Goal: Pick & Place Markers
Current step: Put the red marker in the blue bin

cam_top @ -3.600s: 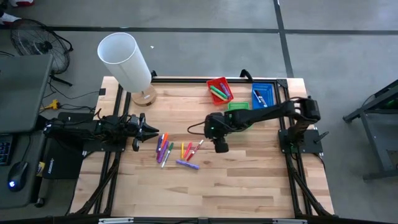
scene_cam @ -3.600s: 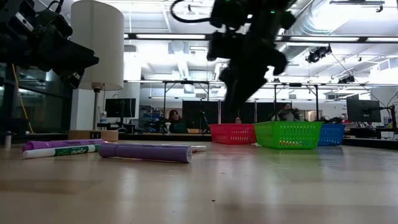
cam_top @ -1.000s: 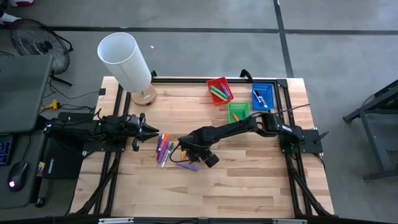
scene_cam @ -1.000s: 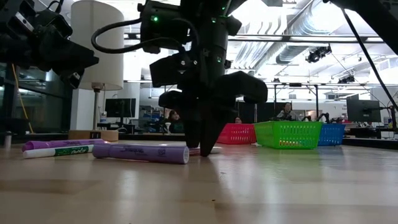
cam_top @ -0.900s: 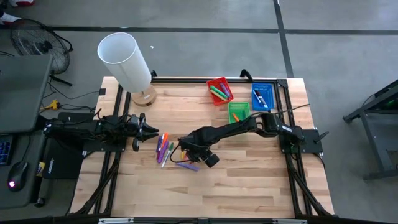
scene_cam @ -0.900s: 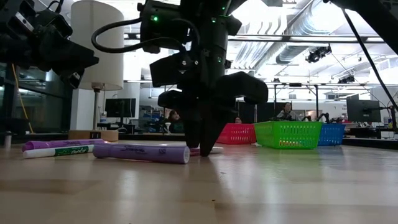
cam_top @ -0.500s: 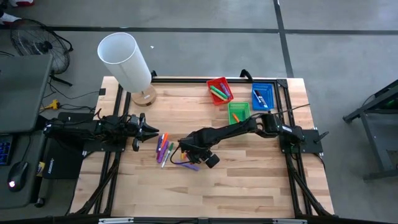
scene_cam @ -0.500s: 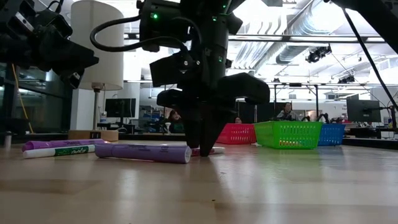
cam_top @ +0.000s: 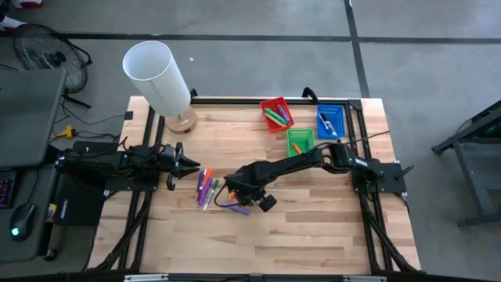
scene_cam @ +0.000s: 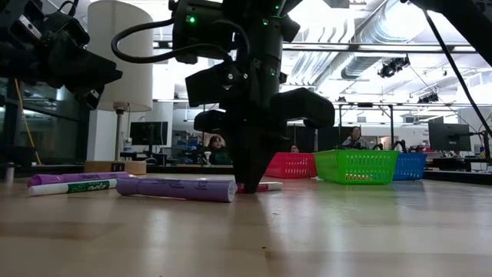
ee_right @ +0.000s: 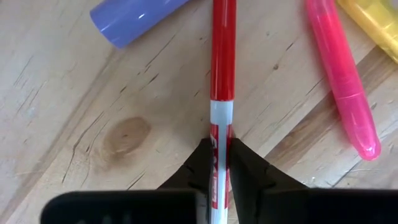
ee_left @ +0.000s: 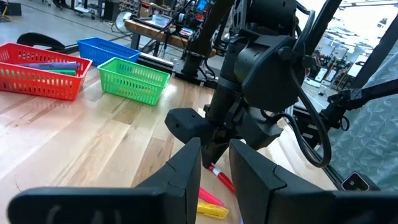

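Observation:
Several markers (cam_top: 207,188) lie loose on the wooden table, left of centre. Among them are a purple one (scene_cam: 177,188), a pink one (ee_right: 345,81) and a red one (ee_right: 222,56) with a white band. My right gripper (ee_right: 219,158) points down over the red marker and is shut on it. My left gripper (ee_left: 214,168) stays level at the table's left side (cam_top: 196,166), open, with nothing between its fingers. My right gripper pinches the red marker's barrel just past its white band (ee_right: 220,134) between its two fingers. The fingers come from above, pointing down, and lie across the marker. The marker lies flat on the table (scene_cam: 265,186).
A red tray (cam_top: 276,113), a green tray (cam_top: 300,139) and a blue tray (cam_top: 332,121) stand at the far right, with markers inside them. A white lamp (cam_top: 160,78) stands at the far left corner. Bare wood lies along the near edge.
My right gripper has shut its fingers on the red marker, which stays flat on the table. The arm itself has moved down and across.

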